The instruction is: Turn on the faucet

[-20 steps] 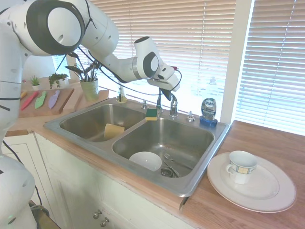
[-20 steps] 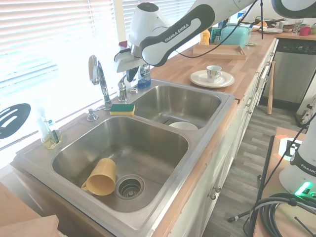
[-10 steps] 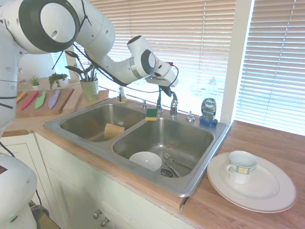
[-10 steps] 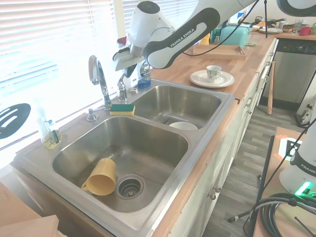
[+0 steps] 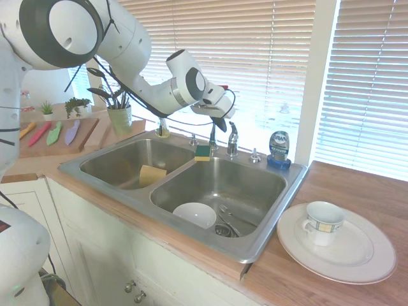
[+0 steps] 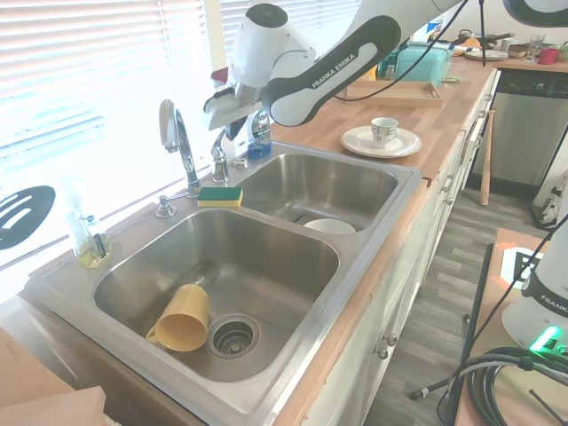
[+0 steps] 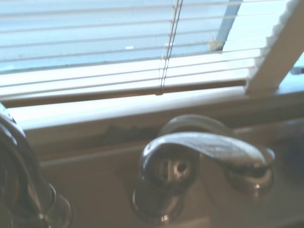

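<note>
Two steel basins make up the sink (image 5: 288,186), set into a wooden counter (image 5: 357,191) over pale cabinet doors. Nearest in the first exterior view, a mug (image 5: 322,222) stands on a white plate (image 5: 357,255) on the counter; a white bowl (image 5: 195,214) sits in one basin and a tan cup (image 6: 182,319) lies on its side in the other. A yellow-green sponge (image 6: 219,195) rests on the divider at the back rim. Just behind it rises the faucet (image 6: 177,139), its lever handle (image 6: 218,155) on its own base beside the spout, with a blue soap bottle (image 5: 279,148) further along the rim. Window blinds (image 5: 268,57) close off the back. The gripper (image 5: 220,122) hangs just above the lever handle; its fingers are together. The wrist view shows the handle (image 7: 199,156) close up, blurred. Compared with a second ago, the gripper has barely moved.
</note>
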### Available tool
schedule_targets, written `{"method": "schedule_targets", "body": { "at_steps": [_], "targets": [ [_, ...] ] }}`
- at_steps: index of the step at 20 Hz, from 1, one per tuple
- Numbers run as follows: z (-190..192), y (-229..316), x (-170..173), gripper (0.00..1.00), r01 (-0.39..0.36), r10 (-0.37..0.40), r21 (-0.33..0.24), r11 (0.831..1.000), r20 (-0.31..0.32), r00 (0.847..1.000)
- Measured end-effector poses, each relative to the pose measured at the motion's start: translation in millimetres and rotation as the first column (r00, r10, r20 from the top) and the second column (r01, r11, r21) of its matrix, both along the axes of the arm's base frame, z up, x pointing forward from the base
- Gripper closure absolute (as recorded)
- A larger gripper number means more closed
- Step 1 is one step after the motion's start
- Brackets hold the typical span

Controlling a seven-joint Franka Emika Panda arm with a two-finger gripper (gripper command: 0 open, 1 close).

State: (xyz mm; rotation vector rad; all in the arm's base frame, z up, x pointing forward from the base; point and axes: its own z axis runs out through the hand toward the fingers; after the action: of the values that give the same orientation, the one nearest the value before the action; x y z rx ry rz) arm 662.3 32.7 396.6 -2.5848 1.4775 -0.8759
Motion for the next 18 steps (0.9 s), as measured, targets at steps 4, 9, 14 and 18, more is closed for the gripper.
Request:
{"method": "schedule_targets", "body": {
  "at_steps": [4,9,14,18],
  "targets": [
    [-28,4,-28,1.00,0.024,-0.008,0.100,0.995,-0.159,0.987],
    [-32,-6,-68,1.00,0.068,-0.025,0.133,0.989,-0.302,0.953],
    [-33,-9,-120,1.00,0.092,-0.025,0.149,0.985,-0.402,0.915],
    [-36,-9,-165,1.00,0.087,-0.009,0.155,0.984,-0.448,0.894]
  ]
}}
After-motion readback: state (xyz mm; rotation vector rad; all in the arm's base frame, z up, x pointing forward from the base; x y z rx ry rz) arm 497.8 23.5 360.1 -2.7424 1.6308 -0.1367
